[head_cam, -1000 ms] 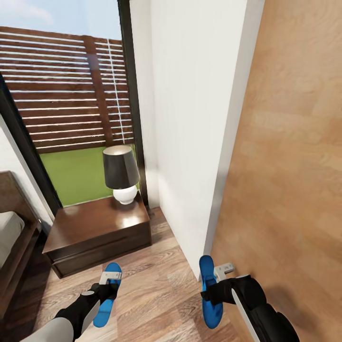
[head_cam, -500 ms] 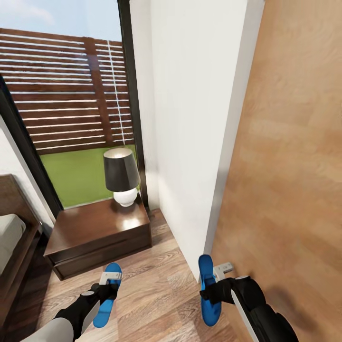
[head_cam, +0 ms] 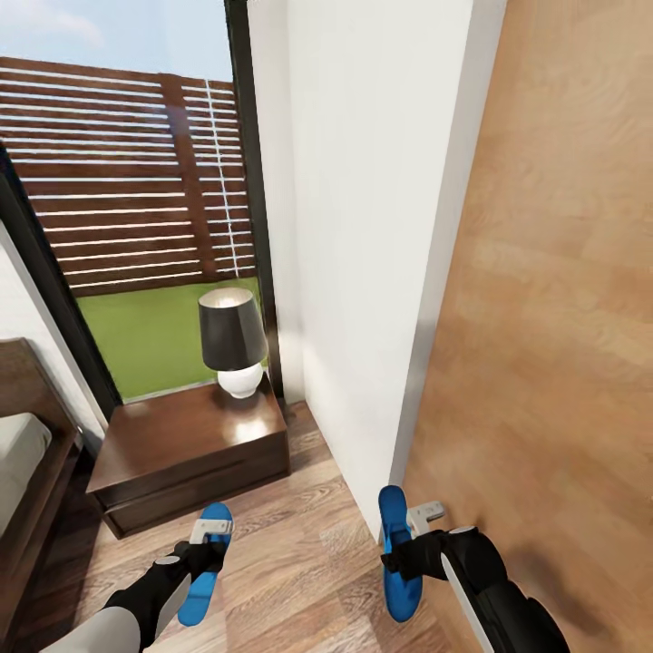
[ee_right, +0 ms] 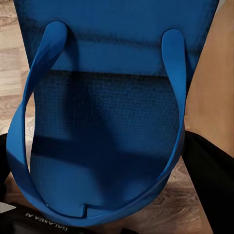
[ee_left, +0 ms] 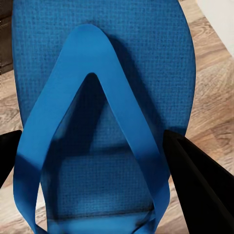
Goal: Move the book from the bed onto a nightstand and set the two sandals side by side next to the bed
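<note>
- Head view: the left gripper (head_cam: 207, 555) pinches the left sandal (head_cam: 205, 564) across its middle, sole lengthwise away from the robot, held above the wood floor (head_cam: 299, 553).
- The right gripper (head_cam: 405, 558) likewise pinches the right sandal (head_cam: 399, 553) at mid-length; this sandal is held with its strap side facing up.
- In the left wrist view the left sandal (ee_left: 102, 97) lies between the two black fingers (ee_left: 195, 180), one on each long edge, with its blue V-strap pointing away from the camera.
- In the right wrist view the right sandal (ee_right: 112, 107) sits between the fingers (ee_right: 212, 175), its strap looping toward the camera.
- The two sandals are well apart, one at each side of the view.
- The nightstand (head_cam: 186, 444) stands ahead of the left gripper, its glossy tabletop carrying a lamp (head_cam: 232, 340) at the back right corner; the rest of the top is bare.
- A corner of the bed (head_cam: 23, 462) shows just left of the nightstand, a narrow dark gap between them.
- A white wall (head_cam: 363, 254) ends just beside the right sandal; a wooden panel (head_cam: 553, 317) stands close against the right arm.
- Open floor runs between the nightstand front and the two grippers.
- Behind the nightstand a window (head_cam: 136, 209) shows a slatted fence and grass.
- White lettering on the right gripper body reads "GALAXEA AI".
</note>
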You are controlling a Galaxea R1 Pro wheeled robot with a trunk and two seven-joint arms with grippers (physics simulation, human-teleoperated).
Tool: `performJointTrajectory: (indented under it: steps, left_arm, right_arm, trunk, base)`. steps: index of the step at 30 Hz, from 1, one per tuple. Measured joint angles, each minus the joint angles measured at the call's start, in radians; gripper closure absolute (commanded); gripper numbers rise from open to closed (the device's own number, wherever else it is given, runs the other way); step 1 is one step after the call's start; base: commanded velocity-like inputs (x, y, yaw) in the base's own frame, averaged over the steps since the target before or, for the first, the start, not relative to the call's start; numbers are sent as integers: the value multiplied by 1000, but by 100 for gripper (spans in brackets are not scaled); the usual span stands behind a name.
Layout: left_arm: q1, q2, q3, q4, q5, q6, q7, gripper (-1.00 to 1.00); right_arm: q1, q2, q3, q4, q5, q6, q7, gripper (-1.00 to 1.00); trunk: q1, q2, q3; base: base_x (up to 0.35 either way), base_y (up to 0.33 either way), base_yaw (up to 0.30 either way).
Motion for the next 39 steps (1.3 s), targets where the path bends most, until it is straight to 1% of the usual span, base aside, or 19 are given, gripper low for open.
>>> performJointTrajectory:
  steps: [37, 39]
  left_arm:
    - [0, -2, 0, 0, 0, 0, 0, 100]
    - [0, -2, 0, 0, 0, 0, 0, 100]
  right_arm:
    - [0, 0, 2, 0, 1, -1, 1, 100]
    - [0, 0, 2, 0, 1, -1, 1, 100]
  trunk:
    - [-142, 259, 116]
    - [-142, 259, 116]
  base:
    - [0, 0, 0]
    - [0, 0, 0]
